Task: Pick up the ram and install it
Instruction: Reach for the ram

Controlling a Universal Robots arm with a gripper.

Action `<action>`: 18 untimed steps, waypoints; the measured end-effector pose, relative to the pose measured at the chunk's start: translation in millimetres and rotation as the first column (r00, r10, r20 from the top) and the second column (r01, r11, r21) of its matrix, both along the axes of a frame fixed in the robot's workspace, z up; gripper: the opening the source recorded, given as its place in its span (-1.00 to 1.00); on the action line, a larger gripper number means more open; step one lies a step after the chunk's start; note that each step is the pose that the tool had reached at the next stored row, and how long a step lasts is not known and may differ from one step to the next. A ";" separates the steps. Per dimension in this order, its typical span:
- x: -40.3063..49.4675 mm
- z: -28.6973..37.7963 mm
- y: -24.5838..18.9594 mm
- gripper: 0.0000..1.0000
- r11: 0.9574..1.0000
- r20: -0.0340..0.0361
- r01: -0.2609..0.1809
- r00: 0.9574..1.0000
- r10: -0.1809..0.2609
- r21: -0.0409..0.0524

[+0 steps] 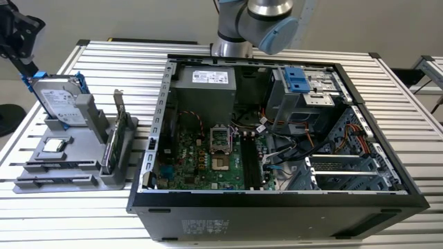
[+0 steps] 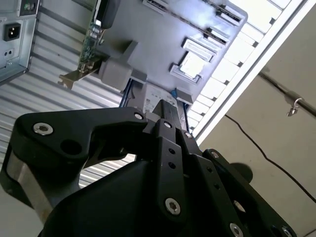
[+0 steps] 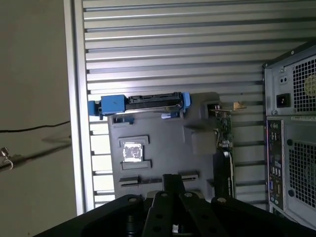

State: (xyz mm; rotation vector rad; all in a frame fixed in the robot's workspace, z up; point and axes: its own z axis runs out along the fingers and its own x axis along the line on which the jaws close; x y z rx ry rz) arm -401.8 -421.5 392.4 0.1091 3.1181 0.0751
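At the exterior view's left, an expansion card (image 1: 109, 153) stands edge-up in the gray holder (image 1: 69, 176) beside the PC case (image 1: 277, 199). Over the hard drive (image 1: 62, 101) hovers the tool (image 1: 29, 67); its fingers are together.

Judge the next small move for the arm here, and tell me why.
Probably a sideways shift of the end effector toward the ram, before any descent. In the exterior view it hangs above the hard drive on the gray holder's side toward the exterior view's left, while the ram sits low at the holder's near side.
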 end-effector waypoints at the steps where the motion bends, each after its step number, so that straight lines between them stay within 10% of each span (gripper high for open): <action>1: -0.1 0.0 -1.2 -1.00 1.000 0.000 0.000 1.000 0.000 0.000; 18: -1.4 -0.4 -22.7 -1.00 1.000 0.000 0.000 1.000 0.000 0.000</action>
